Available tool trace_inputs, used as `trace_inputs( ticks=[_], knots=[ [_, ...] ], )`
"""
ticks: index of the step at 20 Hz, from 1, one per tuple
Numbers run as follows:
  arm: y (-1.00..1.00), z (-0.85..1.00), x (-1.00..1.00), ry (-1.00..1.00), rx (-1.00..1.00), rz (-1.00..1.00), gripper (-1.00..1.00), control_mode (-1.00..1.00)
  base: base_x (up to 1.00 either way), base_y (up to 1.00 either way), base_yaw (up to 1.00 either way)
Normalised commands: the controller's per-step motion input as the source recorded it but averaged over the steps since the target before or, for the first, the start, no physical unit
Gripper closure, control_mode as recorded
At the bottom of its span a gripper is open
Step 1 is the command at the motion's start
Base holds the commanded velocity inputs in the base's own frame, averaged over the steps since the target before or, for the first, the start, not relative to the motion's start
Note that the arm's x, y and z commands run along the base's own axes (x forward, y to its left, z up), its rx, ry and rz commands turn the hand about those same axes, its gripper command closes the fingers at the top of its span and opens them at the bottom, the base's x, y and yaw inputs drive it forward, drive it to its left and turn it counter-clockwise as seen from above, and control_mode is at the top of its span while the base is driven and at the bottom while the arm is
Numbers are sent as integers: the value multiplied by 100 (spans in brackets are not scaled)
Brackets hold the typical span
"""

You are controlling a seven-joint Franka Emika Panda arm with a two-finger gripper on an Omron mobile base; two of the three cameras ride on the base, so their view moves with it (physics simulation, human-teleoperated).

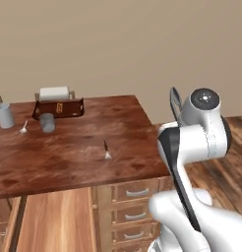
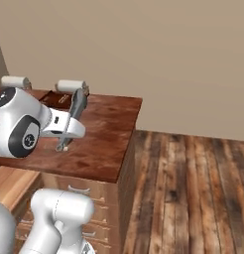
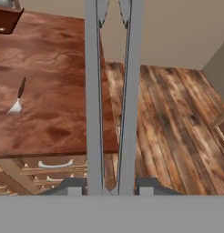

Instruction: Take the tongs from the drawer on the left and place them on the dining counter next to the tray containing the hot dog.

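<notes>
Tongs sit clamped in the gripper, held up near the worktop's right corner, well short of the tray. Likely light, stiff, slick metal; gripping both arms together looks secure enough.

Tongs cut off at top edge; tray's contents too small to tell.

The tongs are plain grey metal. The dining counter is glossy reddish-brown with dark swirling grain. At its far left, the tray is dark brown, the paper-towel roll white. The fork looks dark-handled, silver-tined. The floor is streaked brown planks.
</notes>
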Motion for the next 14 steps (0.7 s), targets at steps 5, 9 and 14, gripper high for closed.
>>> trace_inputs(
  ticks=[5,9,14],
  knots=[
    [0,0,0,0,0,0,100,100,0,-100,-4],
    [0,0,0,0,0,0,100,100,10,-100,-3],
    [0,0,0,0,0,0,100,100,47,-100,0]
  ],
)
